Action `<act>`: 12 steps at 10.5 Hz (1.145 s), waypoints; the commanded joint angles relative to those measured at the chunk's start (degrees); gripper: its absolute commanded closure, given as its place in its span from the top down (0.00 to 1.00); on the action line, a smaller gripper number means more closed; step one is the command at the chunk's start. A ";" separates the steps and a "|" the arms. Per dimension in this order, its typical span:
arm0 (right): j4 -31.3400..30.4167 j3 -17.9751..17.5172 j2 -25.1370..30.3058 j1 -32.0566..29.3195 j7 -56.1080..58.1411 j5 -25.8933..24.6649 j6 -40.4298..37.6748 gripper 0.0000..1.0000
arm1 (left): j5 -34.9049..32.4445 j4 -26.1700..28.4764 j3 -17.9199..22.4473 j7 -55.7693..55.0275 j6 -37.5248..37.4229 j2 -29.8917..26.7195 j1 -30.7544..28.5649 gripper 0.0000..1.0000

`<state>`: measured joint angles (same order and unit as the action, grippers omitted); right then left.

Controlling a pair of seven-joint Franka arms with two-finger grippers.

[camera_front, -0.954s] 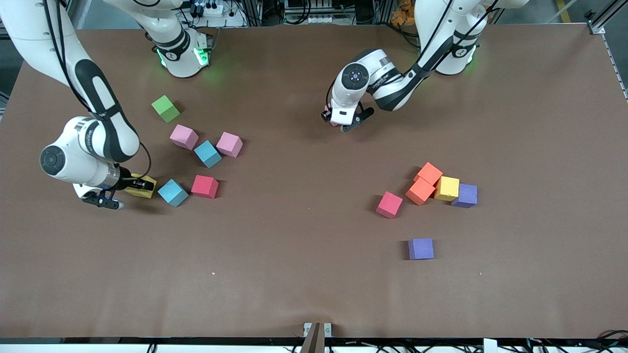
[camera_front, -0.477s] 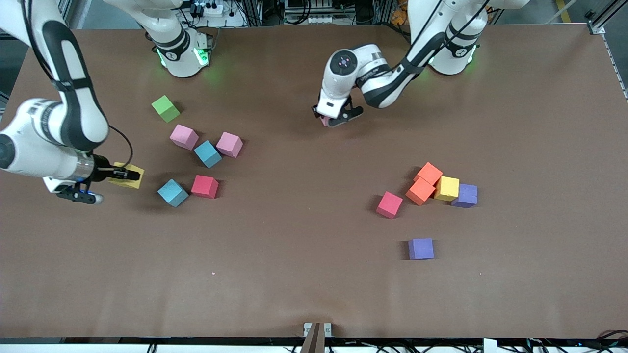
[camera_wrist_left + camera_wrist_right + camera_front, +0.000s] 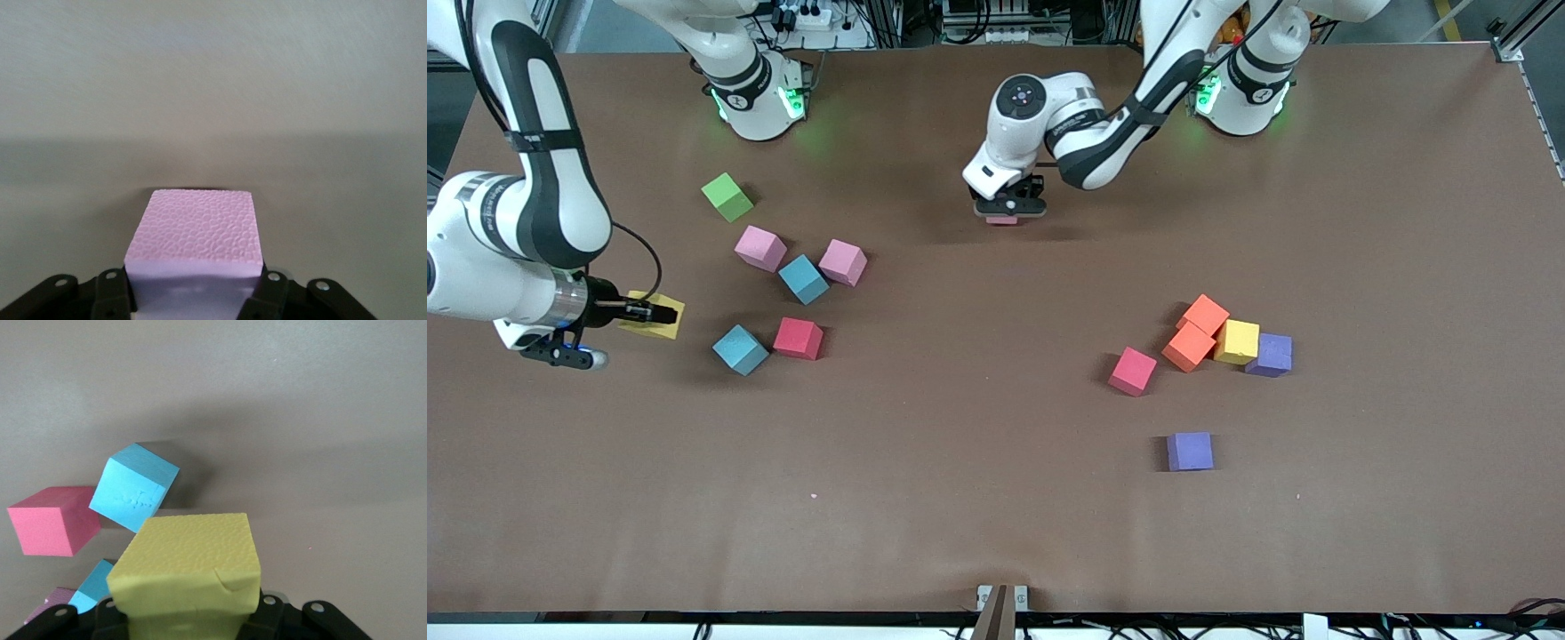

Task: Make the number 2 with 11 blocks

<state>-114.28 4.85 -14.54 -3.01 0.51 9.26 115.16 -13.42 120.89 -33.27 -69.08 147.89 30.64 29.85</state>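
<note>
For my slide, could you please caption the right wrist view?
Right pincer shut on a yellow cube, above blue and red cubes.

The green cube (image 3: pixel 727 196) sits alone on my brown table (image 3: pixel 996 533), toward the right arm's end and well up from the edge nearest the front camera. It rests flat, turned a little askew to the table's edges, touching nothing. A tiny pale speck (image 3: pixel 814 496) lies on the bare mat much nearer that camera. A small metal bracket (image 3: pixel 1001 597) clamps the middle of the near edge. Past the table's top edge I see a white power strip (image 3: pixel 811 16) with plugs in it, and an aluminium frame corner (image 3: pixel 1507 44).
</note>
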 commanded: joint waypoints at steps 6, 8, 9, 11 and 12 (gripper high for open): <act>0.46 -0.10 0.04 3.35 -5.17 0.93 -0.29 0.23 | 6.04 -6.80 2.60 1.95 -14.72 0.92 2.77 1.00; 0.46 -0.10 0.04 3.97 -5.78 0.93 -0.20 0.23 | 6.04 -14.23 2.51 -2.19 -22.34 0.39 2.67 1.00; 0.46 -0.10 0.04 4.58 -6.74 0.93 -0.20 0.23 | 6.04 -19.24 2.51 -2.20 -27.78 0.30 2.59 1.00; 0.55 -0.10 0.04 5.90 -9.02 0.93 -0.03 0.23 | 6.04 -23.94 2.51 -1.33 -35.10 -3.28 -1.77 1.00; 0.55 -0.10 0.04 6.61 -9.82 0.93 -0.02 0.23 | 5.77 -23.77 2.69 -0.97 -35.30 -4.35 -4.85 1.00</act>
<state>-114.22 4.67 -14.55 2.54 -7.20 9.80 115.29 -8.69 96.95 -30.70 -70.93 114.69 28.92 29.29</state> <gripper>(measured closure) 0.441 0.000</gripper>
